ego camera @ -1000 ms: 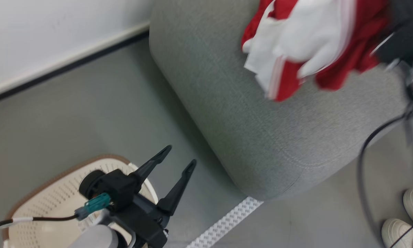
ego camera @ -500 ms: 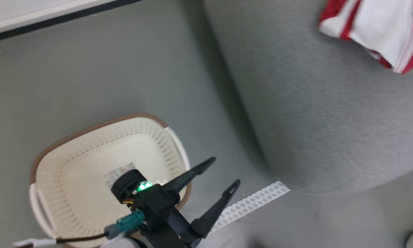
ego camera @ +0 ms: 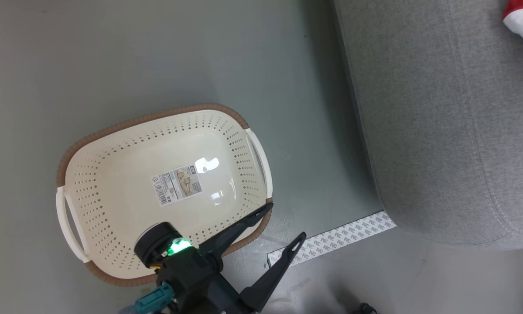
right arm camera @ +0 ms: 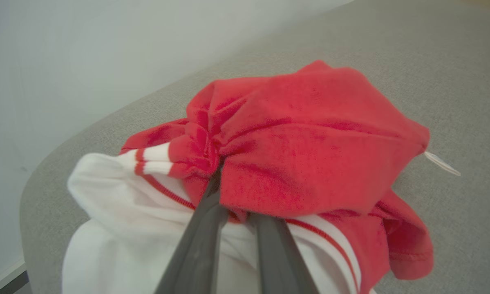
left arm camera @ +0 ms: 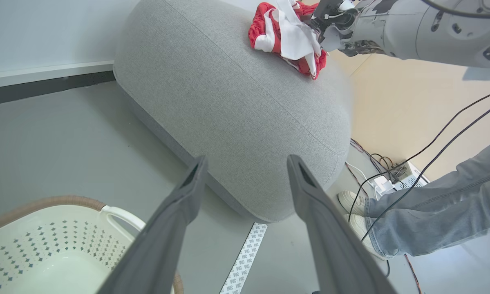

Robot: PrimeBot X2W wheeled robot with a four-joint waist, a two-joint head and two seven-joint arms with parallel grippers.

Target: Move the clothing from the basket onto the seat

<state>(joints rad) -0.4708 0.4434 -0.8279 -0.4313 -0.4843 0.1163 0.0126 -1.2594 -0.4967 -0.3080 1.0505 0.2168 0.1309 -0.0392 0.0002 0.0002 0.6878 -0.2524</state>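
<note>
The basket (ego camera: 148,117), centre-left in head view, held a label sticker (ego camera: 177,185) on its floor. The clothing (right arm camera: 302,143) lay on the seat (ego camera: 440,131), upper right, w/ the right gripper (right arm camera: 234,204) opening to let go of it. The left gripper (ego camera: 285,221), lower centre: jaws wide apart.

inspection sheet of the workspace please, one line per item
surface: grey floor, tape strip stuck by the seat corner.
job's things: basket on the floor, holding just its label; clothing bunched on the seat.
clutter: nothing seen.
grippers: left gripper open, near the basket's rim; right gripper opening to release clothing.
cables: black cables trail to a white box on the floor.
surroundings: white wall; a person's leg and shoes by the cables.
</note>
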